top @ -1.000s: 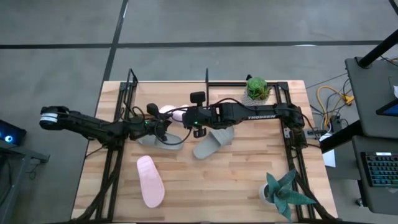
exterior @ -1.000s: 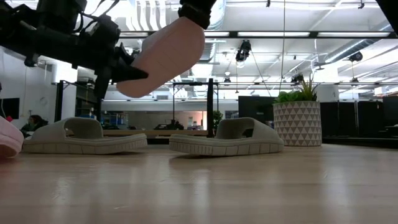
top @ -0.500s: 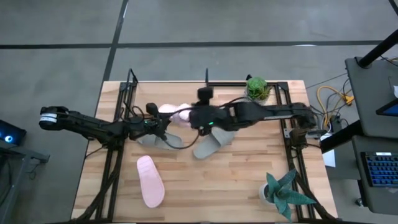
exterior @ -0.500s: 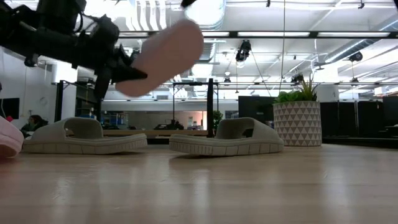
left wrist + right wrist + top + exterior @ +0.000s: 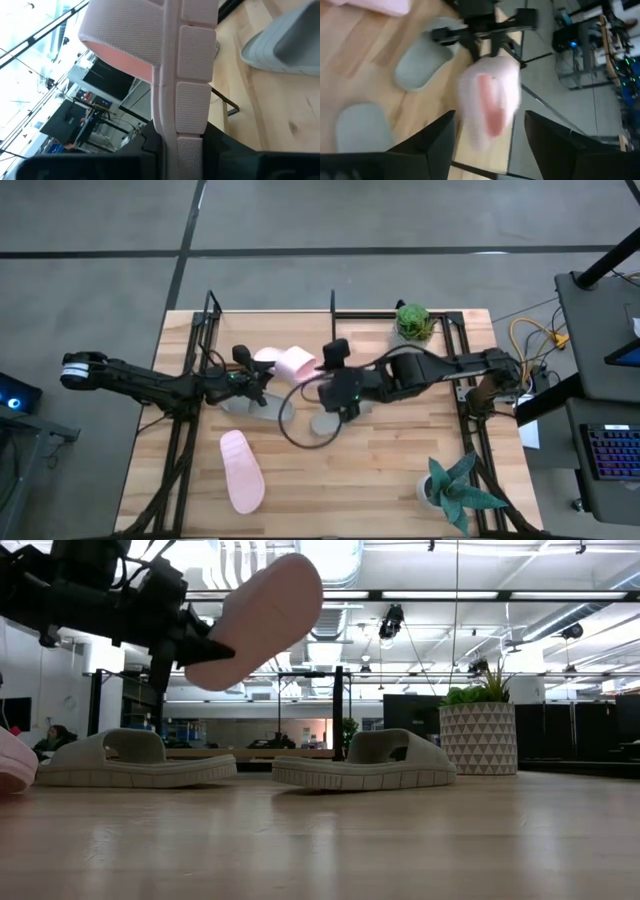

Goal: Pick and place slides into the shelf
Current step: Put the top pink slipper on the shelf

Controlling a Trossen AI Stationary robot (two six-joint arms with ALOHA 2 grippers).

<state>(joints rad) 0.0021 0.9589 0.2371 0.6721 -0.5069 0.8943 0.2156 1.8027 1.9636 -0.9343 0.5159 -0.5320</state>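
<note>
One pale pink slide (image 5: 288, 363) is up in the air over the far left of the table; it also shows in the low view (image 5: 262, 615). My left gripper (image 5: 262, 375) is shut on it. My right gripper (image 5: 325, 380) is open and empty, just right of the slide, its fingers (image 5: 437, 137) standing apart in front of it. Two grey-green slides (image 5: 135, 760) (image 5: 365, 762) rest sole-down on the tabletop under the arms. The second pink slide (image 5: 241, 470) lies sole-up at the near left. The shelf (image 5: 333, 308) stands at the table's far edge. My left gripper pinches the pink slide's sole at the end away from the strap (image 5: 189, 131), one finger on the footbed side and one on the underside. The fingers come from the table's left. The slide is lifted clear and tilts upward from the gripper (image 5: 205, 645).
A patterned pot with a green plant (image 5: 478, 735) stands at the far right, and a spiky plant (image 5: 455, 490) at the near right corner. Black frame rods (image 5: 470, 410) run along both table sides. A cable loop (image 5: 295, 425) hangs below my right arm.
My right gripper has let go of the raised pink slide and drawn back toward the table's right and near edges, over the right grey-green slide. The pink slide stays aloft in my left gripper, now tipped a little steeper.
</note>
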